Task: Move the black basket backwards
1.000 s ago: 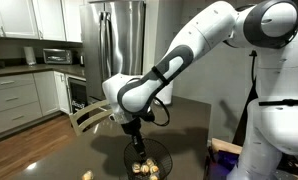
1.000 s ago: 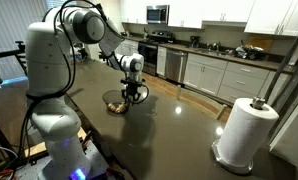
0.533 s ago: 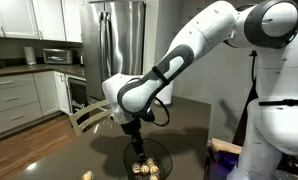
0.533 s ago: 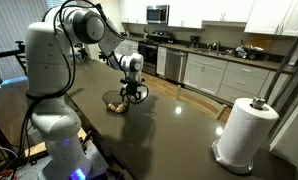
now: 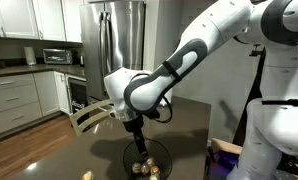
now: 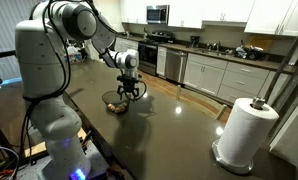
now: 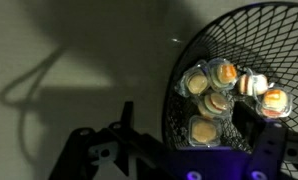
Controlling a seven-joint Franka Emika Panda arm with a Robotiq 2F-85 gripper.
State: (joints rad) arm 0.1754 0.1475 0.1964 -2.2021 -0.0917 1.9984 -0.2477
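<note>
Jaws spread wide, the gripper [image 7: 184, 150] straddles the near wall of the black basket [image 7: 239, 30]: in the wrist view one dark finger [image 7: 89, 155] sits outside the wire at 7 o'clock, the other inside at 5 o'clock. Whether either touches the wire cannot be told. Tan-yellow lumps [image 7: 214, 90] cluster in the basket's bottom, at 3 o'clock in that view. In an exterior view the basket rests on the dark table [image 6: 179, 130], with a paper towel roll [image 6: 239, 128] standing well apart at 4 o'clock.
</note>
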